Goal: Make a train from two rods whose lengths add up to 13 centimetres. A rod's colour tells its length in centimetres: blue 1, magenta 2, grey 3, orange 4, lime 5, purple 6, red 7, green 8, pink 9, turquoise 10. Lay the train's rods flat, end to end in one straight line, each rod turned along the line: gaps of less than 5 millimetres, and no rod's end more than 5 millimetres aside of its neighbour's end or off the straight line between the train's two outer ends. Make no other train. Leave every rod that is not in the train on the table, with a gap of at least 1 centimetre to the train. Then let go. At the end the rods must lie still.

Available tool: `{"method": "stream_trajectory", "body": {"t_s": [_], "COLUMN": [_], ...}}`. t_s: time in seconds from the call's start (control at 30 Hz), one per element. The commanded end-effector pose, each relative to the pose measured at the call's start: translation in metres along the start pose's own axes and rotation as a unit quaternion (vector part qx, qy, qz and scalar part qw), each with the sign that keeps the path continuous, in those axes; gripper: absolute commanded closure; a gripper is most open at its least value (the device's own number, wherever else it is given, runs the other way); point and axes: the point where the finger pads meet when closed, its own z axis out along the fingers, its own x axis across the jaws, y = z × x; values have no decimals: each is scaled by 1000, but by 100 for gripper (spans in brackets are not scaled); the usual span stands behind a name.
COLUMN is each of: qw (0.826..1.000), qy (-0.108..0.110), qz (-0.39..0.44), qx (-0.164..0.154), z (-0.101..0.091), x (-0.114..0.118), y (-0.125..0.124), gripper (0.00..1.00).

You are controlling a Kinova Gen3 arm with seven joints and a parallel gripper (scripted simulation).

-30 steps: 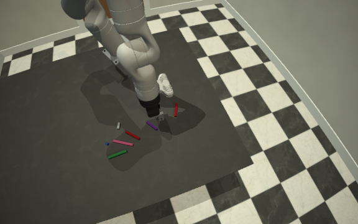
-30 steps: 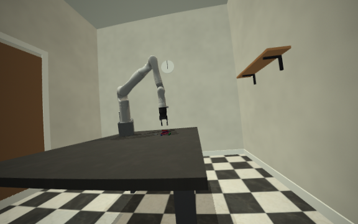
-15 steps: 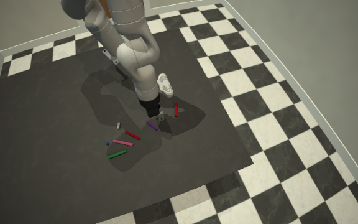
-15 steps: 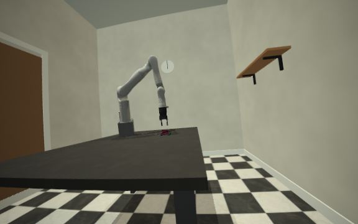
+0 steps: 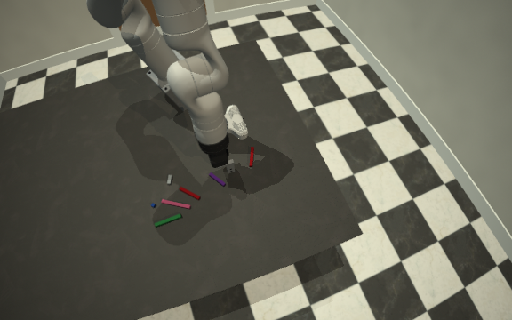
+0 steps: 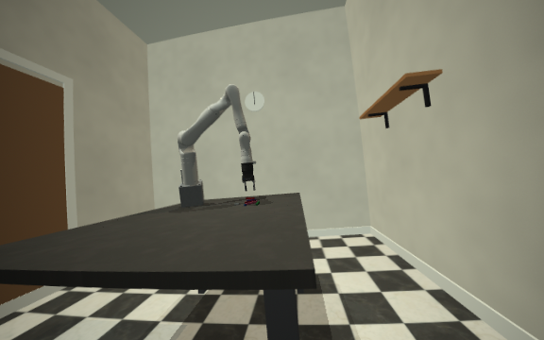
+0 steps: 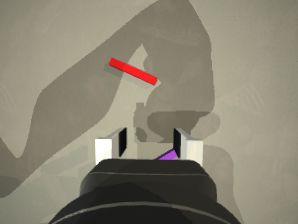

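While arm reaches down over table (image 5: 83,267) (image 6: 159,246), gripper (image 5: 230,167) (image 6: 249,186) (image 7: 150,138) points downward, fingers apart.

Dim, greenish indoor light; broad, hard-edged arm shadows cross the dark table (image 5: 83,267) (image 6: 159,241) (image 7: 260,60). The small rods (image 6: 251,201) look perhaps slightly blurred from outside.

Seven rods (image 5: 189,193) (image 6: 251,202) (image 7: 167,155) lie apart on the table (image 5: 83,249) (image 6: 159,246) (image 7: 255,45). From the top, one rod (image 5: 252,156) (image 7: 133,71) is right of the others.
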Motion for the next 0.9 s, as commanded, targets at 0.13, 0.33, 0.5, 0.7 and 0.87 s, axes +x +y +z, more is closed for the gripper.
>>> {"method": "stream_trajectory", "body": {"t_s": [0.13, 0.33, 0.5, 0.7, 0.87], "qw": [1000, 999, 981, 942, 890], "qy": [1, 0, -2, -2, 0], "qz": [0, 47, 193, 336, 456], "qx": [0, 0, 0, 0, 1], "z": [0, -1, -3, -5, -7], "x": [0, 2, 6, 10, 13], "y": [0, 3, 15, 29, 42], "gripper": [0, 0, 0, 0, 0]}}
